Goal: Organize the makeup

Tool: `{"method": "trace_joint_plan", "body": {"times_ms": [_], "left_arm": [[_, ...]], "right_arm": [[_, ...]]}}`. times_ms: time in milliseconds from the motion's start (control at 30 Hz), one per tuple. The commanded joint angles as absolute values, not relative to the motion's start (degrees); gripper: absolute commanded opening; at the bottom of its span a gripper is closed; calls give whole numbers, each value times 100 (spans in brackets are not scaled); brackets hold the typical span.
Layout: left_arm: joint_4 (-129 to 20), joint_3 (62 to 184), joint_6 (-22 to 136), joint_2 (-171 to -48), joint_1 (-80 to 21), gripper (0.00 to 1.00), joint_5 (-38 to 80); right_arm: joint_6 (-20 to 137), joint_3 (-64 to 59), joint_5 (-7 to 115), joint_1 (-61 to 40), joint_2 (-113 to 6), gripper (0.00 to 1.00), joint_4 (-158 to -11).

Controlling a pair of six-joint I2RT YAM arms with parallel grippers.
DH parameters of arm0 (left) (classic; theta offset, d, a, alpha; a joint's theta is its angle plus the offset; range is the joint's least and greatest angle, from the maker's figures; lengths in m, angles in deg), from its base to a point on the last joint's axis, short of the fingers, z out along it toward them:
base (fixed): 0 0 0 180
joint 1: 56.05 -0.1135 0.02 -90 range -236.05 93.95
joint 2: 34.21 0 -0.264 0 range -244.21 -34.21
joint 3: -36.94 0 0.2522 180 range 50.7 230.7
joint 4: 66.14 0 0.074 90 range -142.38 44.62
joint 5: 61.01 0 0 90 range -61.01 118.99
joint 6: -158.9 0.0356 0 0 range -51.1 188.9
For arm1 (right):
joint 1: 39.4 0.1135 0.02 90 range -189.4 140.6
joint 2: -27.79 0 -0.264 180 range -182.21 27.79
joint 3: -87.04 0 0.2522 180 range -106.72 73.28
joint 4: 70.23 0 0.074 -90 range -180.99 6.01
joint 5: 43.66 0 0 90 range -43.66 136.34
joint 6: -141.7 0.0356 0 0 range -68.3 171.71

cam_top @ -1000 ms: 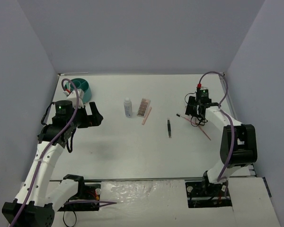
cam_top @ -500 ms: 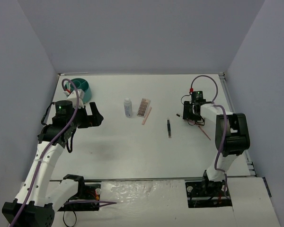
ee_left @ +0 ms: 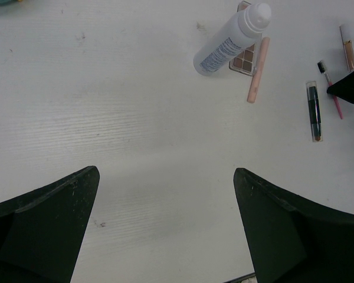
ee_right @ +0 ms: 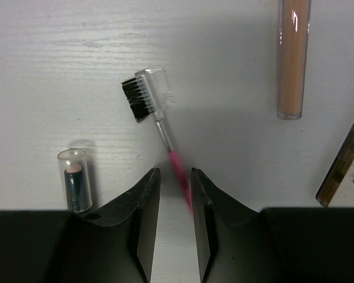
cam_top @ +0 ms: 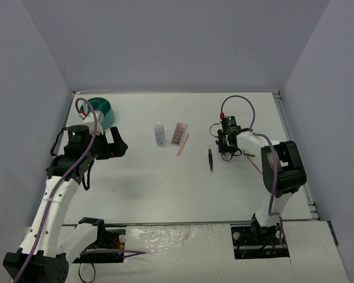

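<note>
From above, the white bottle (cam_top: 159, 134), the palette (cam_top: 177, 134) and a pink stick (cam_top: 183, 144) sit close together toward the far middle of the table (cam_top: 153, 188). A black stick (cam_top: 210, 160) lies alone a little to their right and nearer, so they read as a row only partly gathered. The teal tub (cam_top: 100, 108) stands at the far left. The left gripper (cam_top: 120, 143) hangs near the tub and left of the group, probably parked clear while the other arm works. The right gripper (cam_top: 226, 148) is low over the table just right of the black stick, and what it has is too small to tell here. In the left wrist view that gripper's fingers (ee_left: 47, 230) are spread wide over bare table, holding nothing. Far ahead, a brush (ee_left: 330, 91) lies between the black stick and the dark tip of the right gripper, with a peach tube (ee_left: 347, 47) beyond it. In the right wrist view the fingers (ee_right: 143, 212) are drawn close, leaving a narrow slit. The brush's pink handle runs through that slit, against the finger on the right of the view, bristles pointing away. I cannot tell whether it is squeezed or merely straddled. Taking the handle rather than the head probably spares the bristles. The black stick's capped end lies just beside the other finger, so a careless slide could nudge it.
</note>
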State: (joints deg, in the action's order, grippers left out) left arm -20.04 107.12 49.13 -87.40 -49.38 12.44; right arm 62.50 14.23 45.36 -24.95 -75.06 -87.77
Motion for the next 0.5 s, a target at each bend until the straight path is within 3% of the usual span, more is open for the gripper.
{"method": "trace_joint_plan", "body": {"times_ms": [0, 167, 467], "left_arm": [[-2305, 10806, 4868, -8695, -4975, 97, 1150], [-2338, 10809, 4864, -8721, -4981, 97, 1132], [-2564, 10950, 4327, -8739, -4971, 97, 494]], "right_arm": [[6418, 1618, 4203, -2516, -7361, 18, -9217], [6385, 1641, 4128, -2511, -7308, 0, -9223], [6213, 1555, 3965, -2077, -6053, 0, -9040]]}}
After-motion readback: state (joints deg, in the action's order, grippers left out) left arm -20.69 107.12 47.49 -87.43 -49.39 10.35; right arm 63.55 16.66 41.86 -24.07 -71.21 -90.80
